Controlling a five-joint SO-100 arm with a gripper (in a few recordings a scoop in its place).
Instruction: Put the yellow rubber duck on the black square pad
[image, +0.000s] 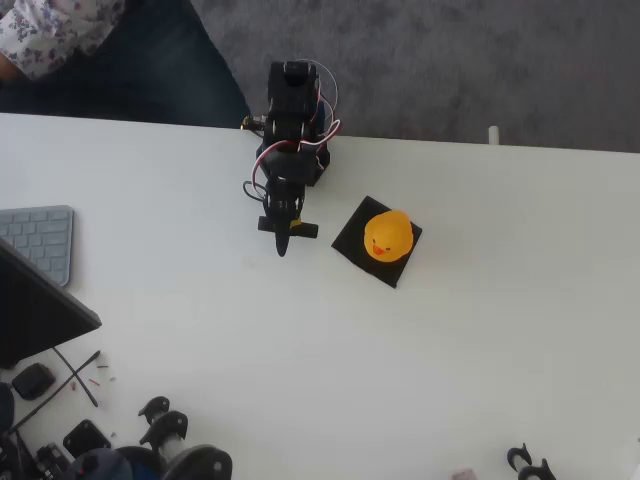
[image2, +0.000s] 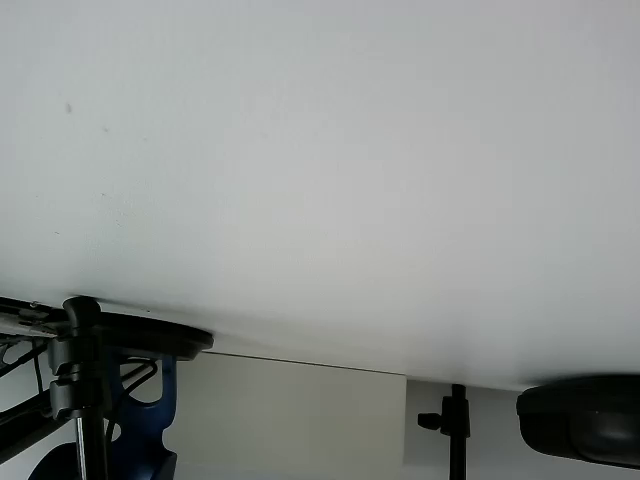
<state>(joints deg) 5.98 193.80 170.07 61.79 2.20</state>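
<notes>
Duck: the small rounded yellow rubber duck (image: 388, 236) with a red-orange beak sits just right of centre in the overhead view, upright, beak toward the lower left of the frame.
Pad: the thin flat matte black square pad (image: 351, 238) lies turned like a diamond under the duck; the duck rests on it, over its right half, and bare black shows at its left and lower corners.
Pincer: the black two-finger pincer (image: 283, 243) points toward the bottom of the overhead frame, just left of the pad and apart from it; it grasps nothing, and its fingers read as one narrow tip, so I cannot tell whether it is clenched or released.
Arm: the black robot arm (image: 293, 125) with red and white wires stands at the desk's far edge, upper centre of the overhead view.
Desk: the white desk (image: 480, 360) carries everything; in the wrist view its pale surface (image2: 320, 170) takes the upper part of the frame.
Left edge: a grey keyboard (image: 40, 240) and a dark slanted slab (image: 35, 315) lie at the left of the overhead view.
Lower left: small black parts (image: 165, 430) are scattered along the bottom left.
Upper left: a person's floral sleeve (image: 55, 30) shows at the top left corner.
</notes>
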